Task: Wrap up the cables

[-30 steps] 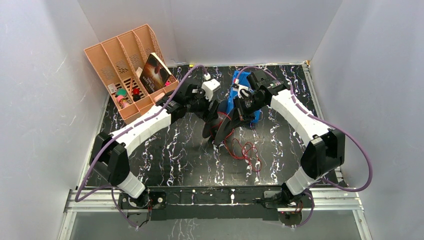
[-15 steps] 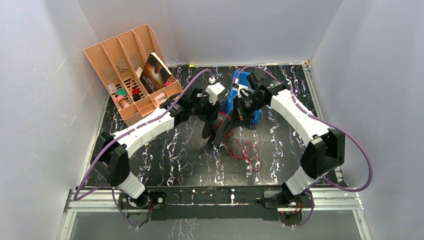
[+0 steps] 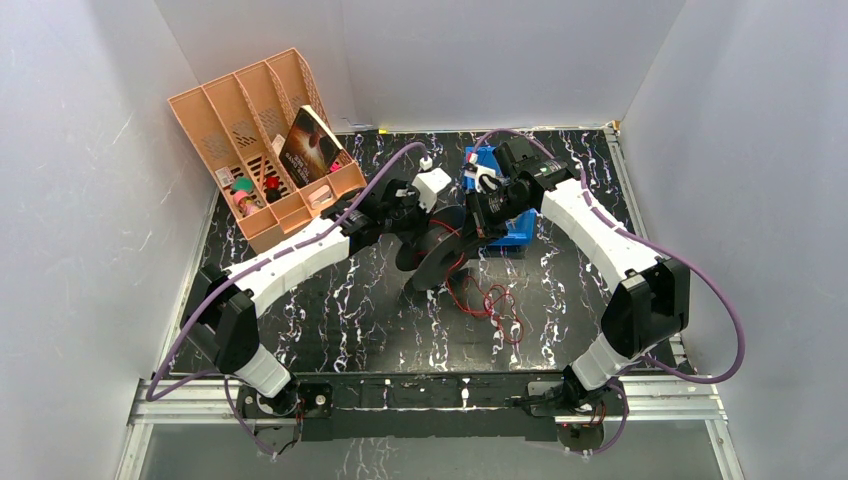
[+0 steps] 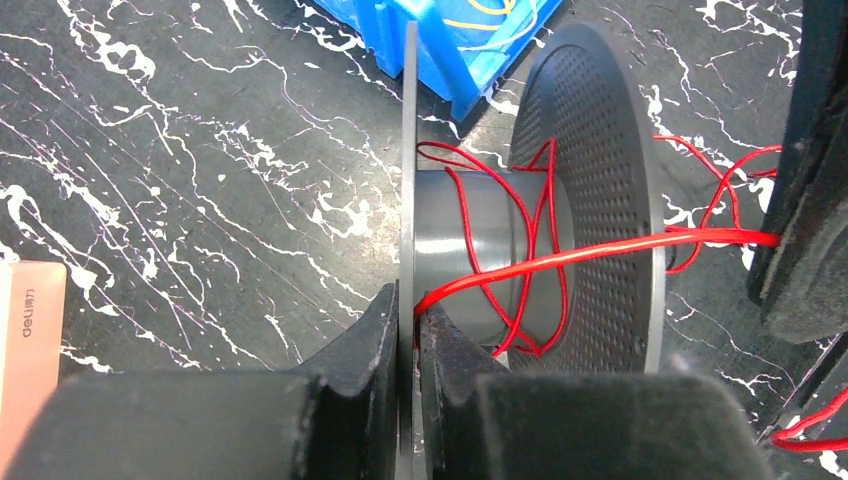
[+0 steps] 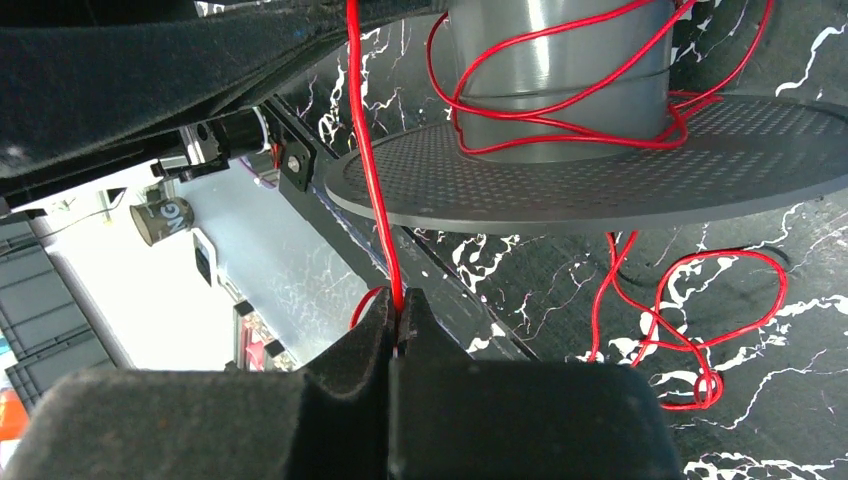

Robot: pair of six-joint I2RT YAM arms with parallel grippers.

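Clamping the spool (image 4: 590,200) by its thin flange, the left tool (image 4: 412,340) sat closed; the right tool (image 5: 398,318) pinched a red cable (image 5: 372,160) tight, fingertips probably buried overhead behind the spool.

Black surface (image 3: 330,300), veined white like marble, carried peach slotted organizer (image 3: 215,120) at far-left corner and blue tray (image 3: 515,237) at far middle. Loose loops of red cables (image 3: 495,305) lay tangled on bare surface, right of centre, nearer front than tray.
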